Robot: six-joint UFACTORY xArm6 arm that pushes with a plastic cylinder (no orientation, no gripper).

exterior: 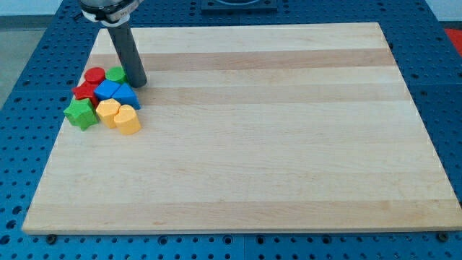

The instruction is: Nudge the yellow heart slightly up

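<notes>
My tip (a bare rod, no jaws to open or close) sits at one o'clock of the yellow heart, blue blocks between, so pushing upward needs repositioning below.

Bright, even overhead light reaches my view; the pale wooden bench shows no glare. Shadows are short and soft, hugging the clustered blocks and the rod. Focus is sharp throughout, with slight softening toward the far corners.
</notes>
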